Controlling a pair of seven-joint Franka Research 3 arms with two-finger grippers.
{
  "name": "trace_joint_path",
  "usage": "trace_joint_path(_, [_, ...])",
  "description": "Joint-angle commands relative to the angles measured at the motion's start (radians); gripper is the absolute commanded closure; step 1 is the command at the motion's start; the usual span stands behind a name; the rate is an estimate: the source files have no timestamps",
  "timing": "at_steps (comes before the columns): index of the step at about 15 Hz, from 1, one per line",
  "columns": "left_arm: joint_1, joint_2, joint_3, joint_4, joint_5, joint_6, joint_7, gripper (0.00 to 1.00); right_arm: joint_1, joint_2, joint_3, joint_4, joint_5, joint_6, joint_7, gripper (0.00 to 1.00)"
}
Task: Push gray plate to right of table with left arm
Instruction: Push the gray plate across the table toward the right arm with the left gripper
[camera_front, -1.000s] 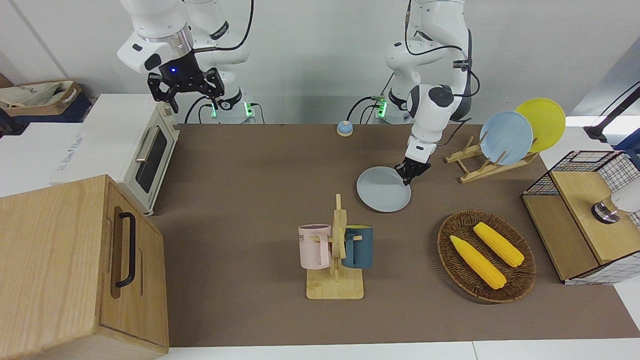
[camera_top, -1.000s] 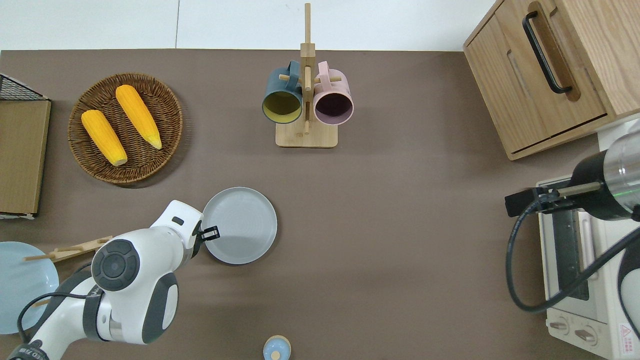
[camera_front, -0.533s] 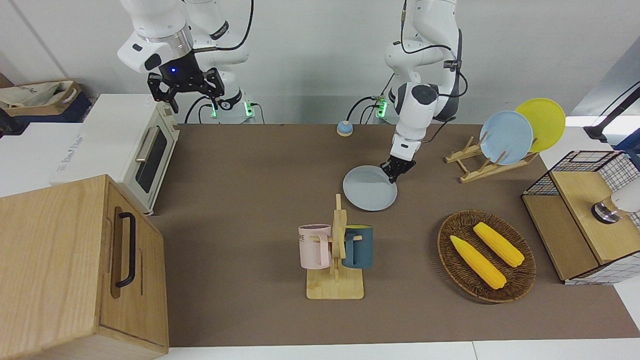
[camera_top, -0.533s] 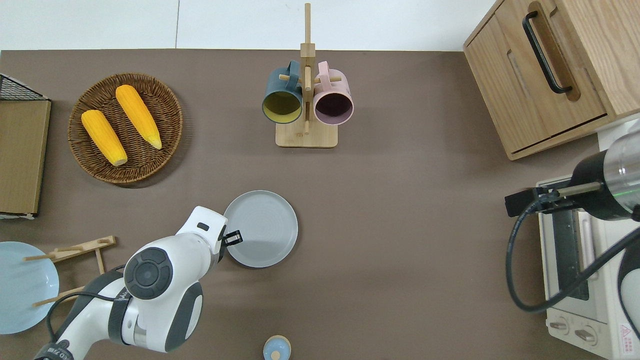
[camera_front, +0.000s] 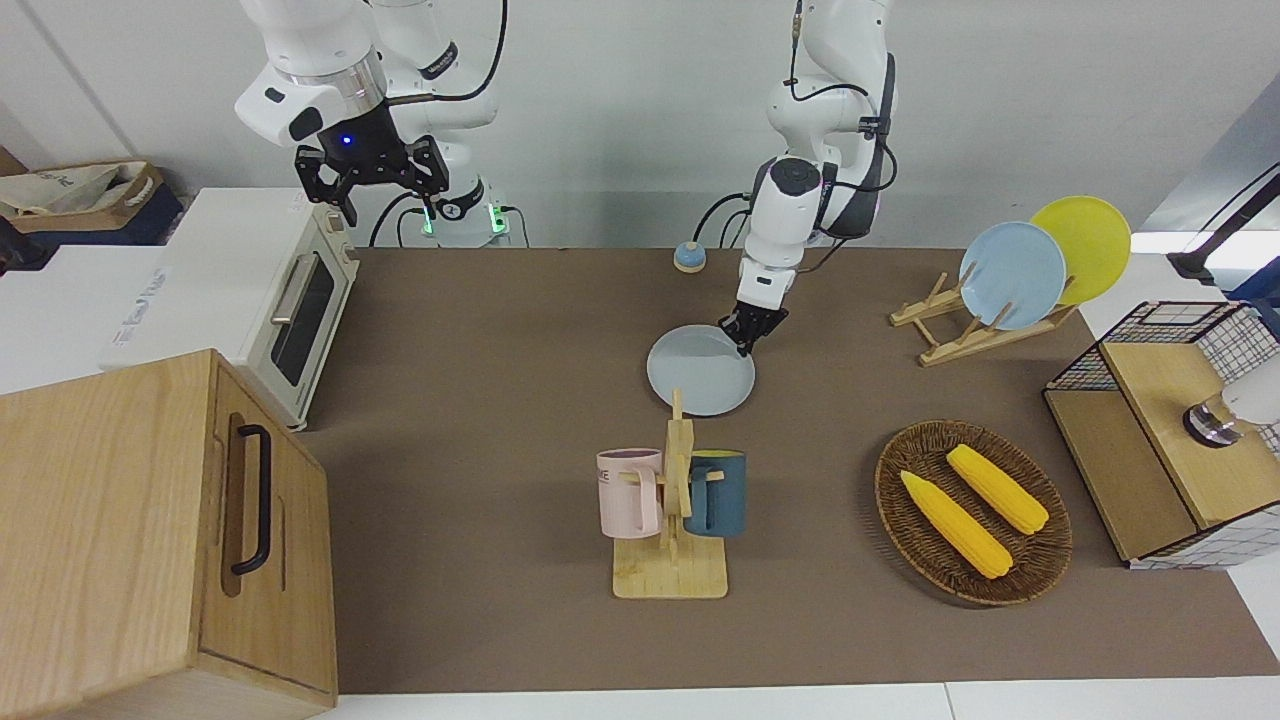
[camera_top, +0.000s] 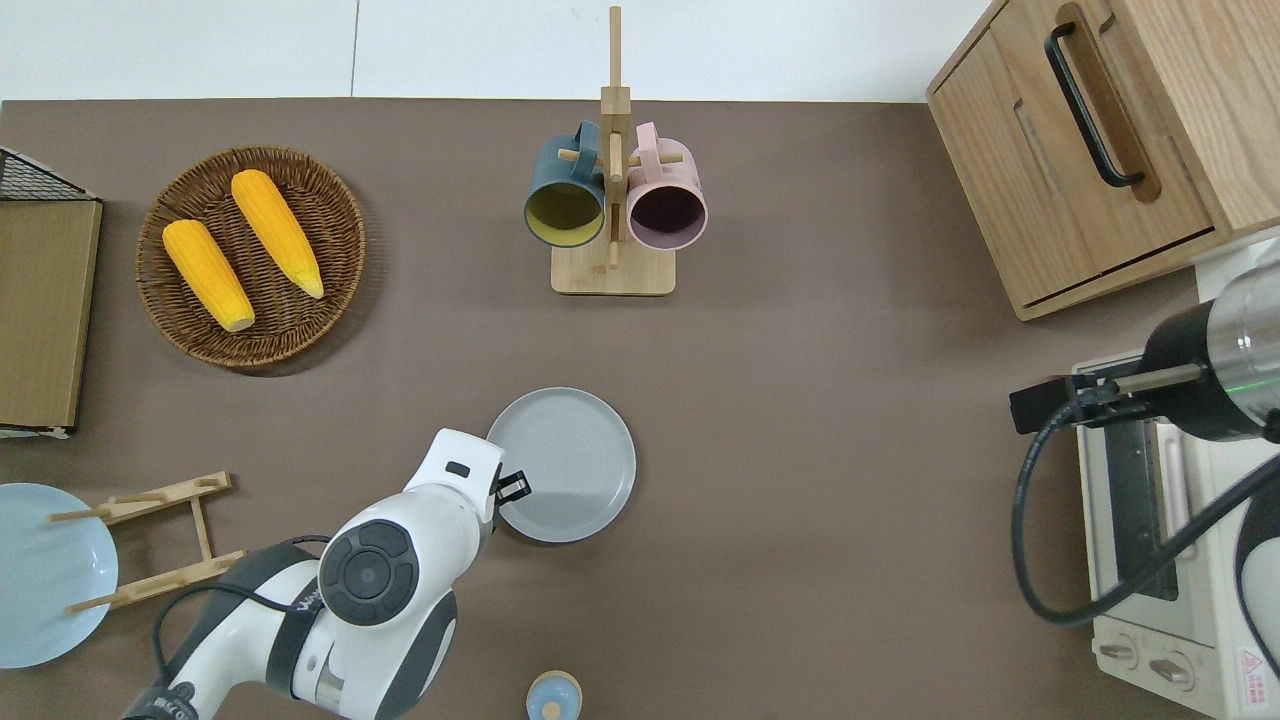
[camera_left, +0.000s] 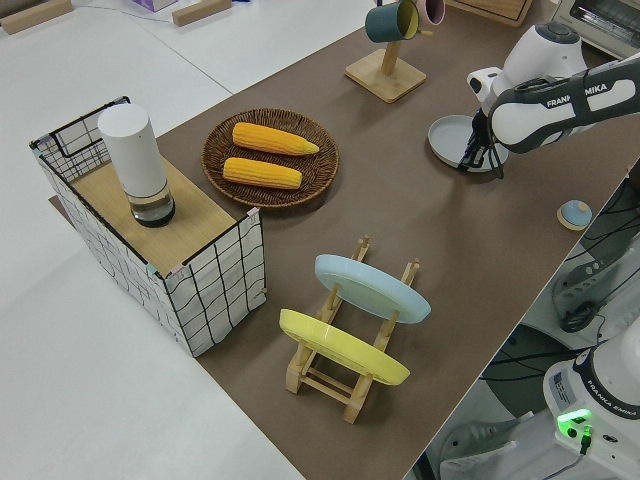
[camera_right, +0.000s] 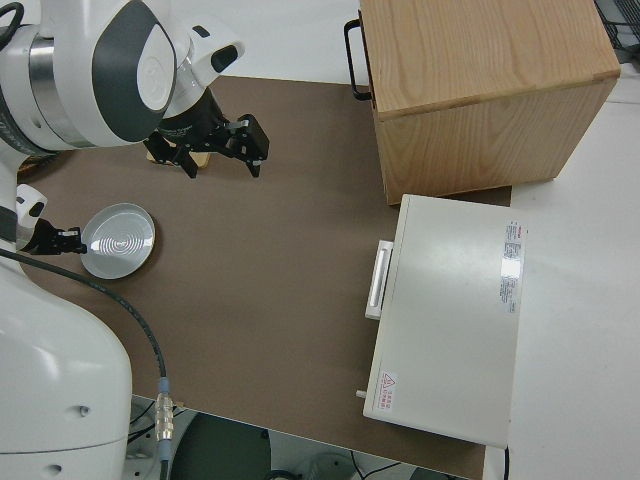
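1. A brown table (camera_front: 480, 400) seen from across, from overhead and from two sides, with two white robot arms at one long edge.
2. The gray plate (camera_top: 565, 462) lies flat on the table near its middle, nearer to the robots than the mug rack (camera_top: 612, 200) and well apart from it.
3. The left gripper (camera_top: 512, 487) is low at the plate's rim, on the side toward the left arm's end of the table and slightly toward the robots. Its black fingertips touch the rim. Its jaws are closed.
4. The left arm (camera_top: 385, 570) reaches out from the robots' edge, its wrist angled down toward the plate.
5. The right arm is parked; the right gripper (camera_front: 370, 180) has its jaws spread wide and holds nothing.
6. The mug rack holds a dark teal mug (camera_top: 563, 195) and a pink mug (camera_top: 668, 198), hung side by side.
7. A wicker basket (camera_top: 330, 195) with two corn cobs (camera_top: 275, 230) sits toward the left arm's end, farther from the robots than the plate.
8. A wooden plate rack (camera_front: 960, 330) at that end holds a blue plate (camera_front: 1012, 275) and a yellow plate (camera_front: 1090, 245), both on edge.
9. A small bell (camera_top: 553, 697) sits at the robots' edge of the table.
10. A wooden cabinet (camera_front: 150, 530) and a white toaster oven (camera_front: 290, 300) stand at the right arm's end.
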Motion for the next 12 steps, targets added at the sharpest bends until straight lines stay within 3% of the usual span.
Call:
trace_joint_path(1, [-0.075,0.034,0.010,0.027,0.084,0.002,-0.170,1.00,-0.020,-0.006,0.015,0.004,0.010,-0.013,0.000,0.017])
trace_joint_path(6, [-0.155,0.082,0.010,0.105,0.182,-0.072,-0.377,1.00,-0.020,-0.006,0.015,0.004,0.010,-0.014,0.001,0.017])
trace_joint_path(12, [-0.236,0.145,0.011,0.199,0.214,-0.133,-0.523,1.00,-0.020,-0.006,0.015,0.004,0.010,-0.013,0.001,0.017])
